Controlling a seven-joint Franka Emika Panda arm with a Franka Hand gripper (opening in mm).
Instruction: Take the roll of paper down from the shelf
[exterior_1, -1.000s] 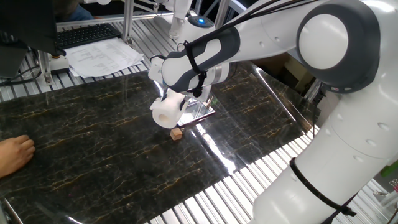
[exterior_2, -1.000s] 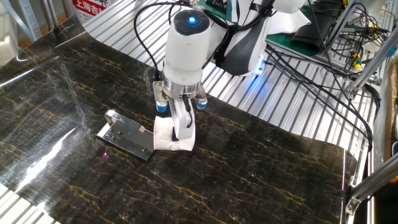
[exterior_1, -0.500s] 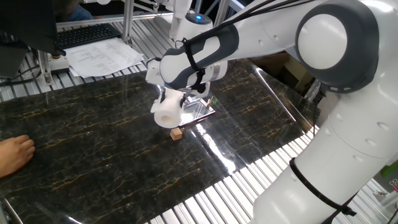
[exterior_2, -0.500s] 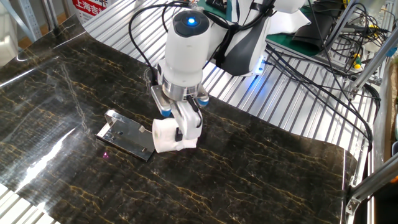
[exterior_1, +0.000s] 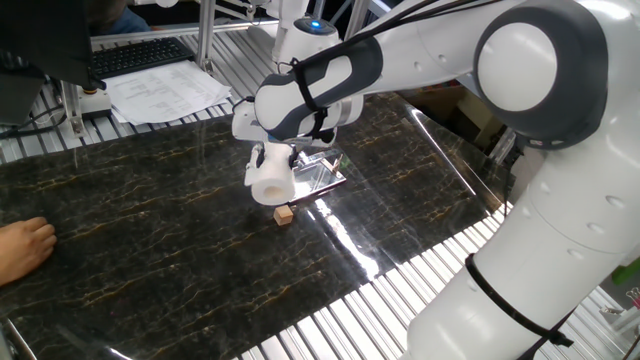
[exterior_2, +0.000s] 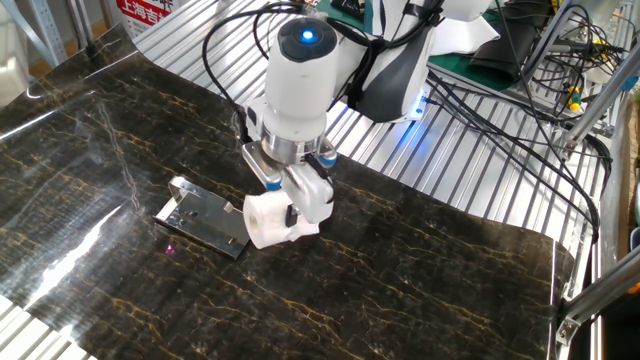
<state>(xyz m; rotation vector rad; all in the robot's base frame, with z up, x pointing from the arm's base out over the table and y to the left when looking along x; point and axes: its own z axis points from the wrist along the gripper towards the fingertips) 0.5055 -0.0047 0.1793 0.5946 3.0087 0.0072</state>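
My gripper (exterior_2: 287, 212) is shut on the white roll of paper (exterior_2: 268, 221), one finger on each side of it, and holds it tilted, a little above the dark table. In one fixed view the roll (exterior_1: 268, 178) hangs under the gripper (exterior_1: 272, 165), just left of the shelf. The shelf (exterior_2: 204, 217) is a small shiny metal platform with a thin rail; it lies beside the roll, and nothing stands on it. It also shows in one fixed view (exterior_1: 318, 177), partly hidden behind the gripper.
A small tan cube (exterior_1: 285, 214) lies on the table just in front of the roll. A person's hand (exterior_1: 22, 246) rests at the table's left edge. Printed sheets (exterior_1: 165, 92) and a keyboard (exterior_1: 140, 54) lie beyond the far edge. Cables (exterior_2: 520, 130) run along the ribbed bench.
The gripper has turned the roll of paper in place. The shelf and cube have not moved.
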